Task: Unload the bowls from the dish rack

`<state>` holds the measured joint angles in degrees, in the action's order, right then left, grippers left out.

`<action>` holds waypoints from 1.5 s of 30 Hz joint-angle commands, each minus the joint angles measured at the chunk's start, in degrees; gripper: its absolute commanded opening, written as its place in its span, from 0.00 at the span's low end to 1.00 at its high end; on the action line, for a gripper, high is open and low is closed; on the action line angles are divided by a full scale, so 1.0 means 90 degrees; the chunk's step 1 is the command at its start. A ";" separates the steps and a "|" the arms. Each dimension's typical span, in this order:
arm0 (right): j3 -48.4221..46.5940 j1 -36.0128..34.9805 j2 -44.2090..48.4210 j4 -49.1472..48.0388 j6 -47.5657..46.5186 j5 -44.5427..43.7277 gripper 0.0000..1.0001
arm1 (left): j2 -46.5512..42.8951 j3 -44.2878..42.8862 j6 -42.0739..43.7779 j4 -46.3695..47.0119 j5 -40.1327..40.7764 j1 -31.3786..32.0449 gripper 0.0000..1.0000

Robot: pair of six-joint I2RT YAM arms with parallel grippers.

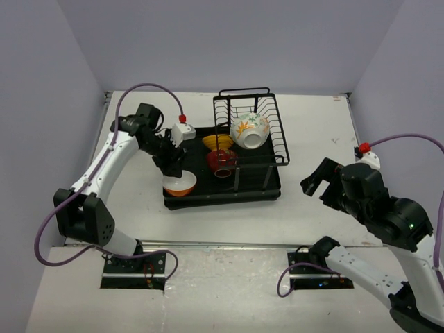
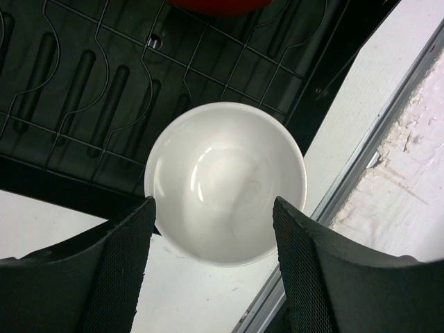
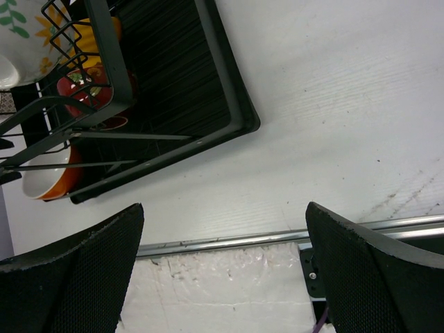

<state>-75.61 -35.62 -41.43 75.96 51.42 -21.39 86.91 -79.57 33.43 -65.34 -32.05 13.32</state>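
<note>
The black dish rack (image 1: 267, 191) lies mid-table. An orange bowl (image 1: 179, 184) with a white inside sits at the tray's near left corner, partly over its edge. My left gripper (image 1: 171, 164) hangs just above it, open. In the left wrist view that bowl (image 2: 225, 173) lies below the spread fingers (image 2: 118, 270), untouched. A yellow bowl (image 1: 216, 141) and a red bowl (image 1: 222, 162) rest further in. A flowered white bowl (image 1: 250, 130) leans in the wire basket. My right gripper (image 1: 316, 182) is open over the table right of the rack, holding nothing.
The right wrist view shows the rack's corner (image 3: 229, 104) with the red bowl (image 3: 83, 94) and orange bowl (image 3: 48, 182) behind its wires. A metal strip (image 1: 222, 244) runs along the table's near edge. Grey walls close in the left, right and back.
</note>
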 commanded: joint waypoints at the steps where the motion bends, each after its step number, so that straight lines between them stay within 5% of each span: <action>1: 0.0023 -0.0017 0.0023 -0.0013 0.0127 -0.0046 0.99 | -0.0262 0.0091 -0.0033 -0.0103 0.0202 0.0073 0.70; 24: 0.0042 -0.0017 0.0355 0.0163 0.0195 0.0003 0.99 | -0.0673 0.1018 -0.0706 0.0502 0.0505 0.1058 0.68; 39: -0.0094 -0.0017 0.0463 0.0378 0.0195 0.0013 0.99 | 0.0156 0.1361 -0.0970 0.1674 0.1266 0.1127 0.62; 45: -0.0192 -0.0017 0.0385 0.0407 0.0117 -0.0055 0.99 | 0.0470 0.1361 -0.0970 0.1801 0.1481 0.1118 0.52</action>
<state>-75.05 -35.62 -36.75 76.75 52.47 -21.32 90.87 -67.59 24.99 -51.96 -21.12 23.40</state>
